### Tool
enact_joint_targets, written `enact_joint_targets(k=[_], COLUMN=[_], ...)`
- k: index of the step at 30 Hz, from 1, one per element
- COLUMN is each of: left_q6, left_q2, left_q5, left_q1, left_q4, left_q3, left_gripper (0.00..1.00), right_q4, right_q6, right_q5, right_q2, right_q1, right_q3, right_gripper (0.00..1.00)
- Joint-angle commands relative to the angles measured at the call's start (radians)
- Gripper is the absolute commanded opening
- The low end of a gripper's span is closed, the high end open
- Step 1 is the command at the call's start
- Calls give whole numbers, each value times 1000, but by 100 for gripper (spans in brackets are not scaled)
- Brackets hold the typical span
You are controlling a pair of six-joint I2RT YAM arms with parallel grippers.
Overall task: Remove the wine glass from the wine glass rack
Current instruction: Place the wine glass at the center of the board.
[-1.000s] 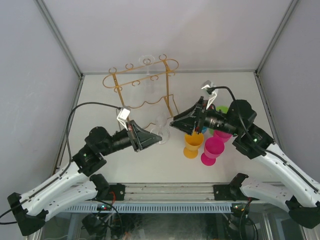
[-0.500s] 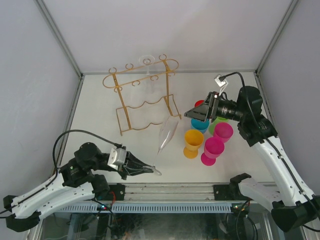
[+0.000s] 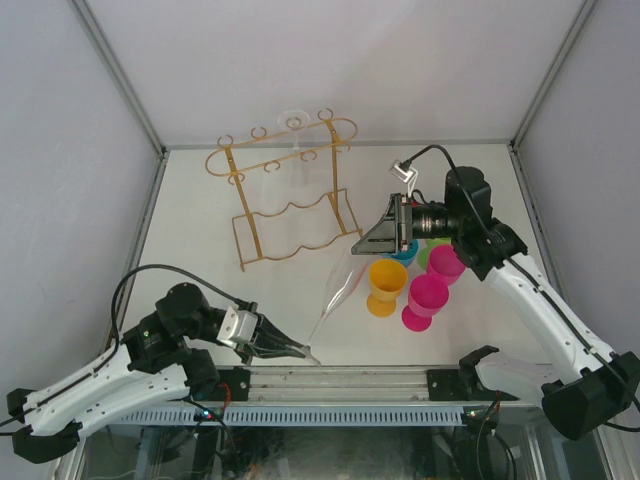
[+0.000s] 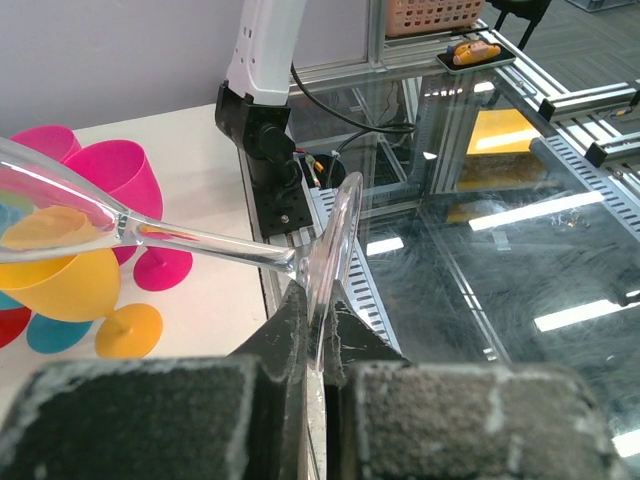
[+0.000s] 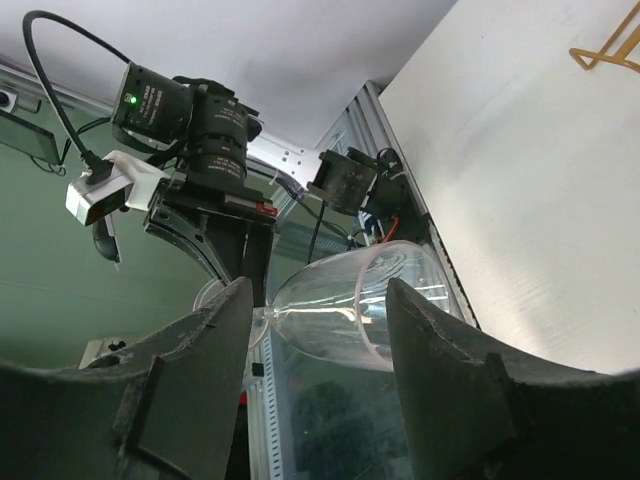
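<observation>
The white bench spreads in front of my two arms. The wine glass rack stands upright toward its far side, left of centre, gold wire with curled loops along the top rails. To the right of the rack sits a cluster of plastic cups on the bench: an orange cup nearest the middle, a magenta cup just beside it, and a pink cup behind that, with blue and green ones partly hidden under my right arm.

The wine glass is off the rack and well apart from it. It lies tilted above the near part of the bench, foot toward my left arm's side and bowl pointing up and away toward the orange cup.

My left end effector is held high near the front edge, clamped on the wine glass. In the left wrist view its fingers pinch the round foot edge-on, the stem running off to the left.

My right end effector hovers above the bench between the rack and the cups, near the rim of the bowl. Its fingers stand apart and hold nothing. The bowl shows through the gap between them, farther off. From these views I cannot tell whether either finger touches the glass.
</observation>
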Motion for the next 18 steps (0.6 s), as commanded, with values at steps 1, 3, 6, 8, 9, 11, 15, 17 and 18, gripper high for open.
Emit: enact_joint_targets(k=[1, 3, 6, 8, 9, 11, 15, 17, 18], left_q6=[45, 50, 89, 123, 139, 160, 176, 179, 181], left_q2=[0, 0, -7, -7, -8, -9, -18, -25, -29], left_q5=[36, 30, -5, -18, -20, -23, -20, -30, -45], left_q1=[-3, -4, -3, -3, -4, -3, -4, -3, -3], left_q4=[31, 25, -21, -64, -80, -100, -111, -112, -116], left_q3=[37, 38, 47, 58, 63, 75, 90, 94, 94], left_gripper=[0, 0, 0, 0, 0, 0, 0, 0, 0], right_q4=[28, 28, 30, 7, -10, -40, -79, -82, -78], right_q6=[-8, -7, -3, -36, -59, -80, -91, -85, -83], right_q5=[-47, -88, -209, -270, -289, -306, -301, -308, -335], right_q2=[-7, 0, 24, 38, 44, 54, 71, 79, 83], right_q1=[3, 3, 13, 30, 39, 46, 46, 44, 54], right_q3=[9, 9, 9, 10, 10, 10, 9, 9, 9], right_gripper=[55, 52, 49, 50, 50, 49, 45, 40, 38])
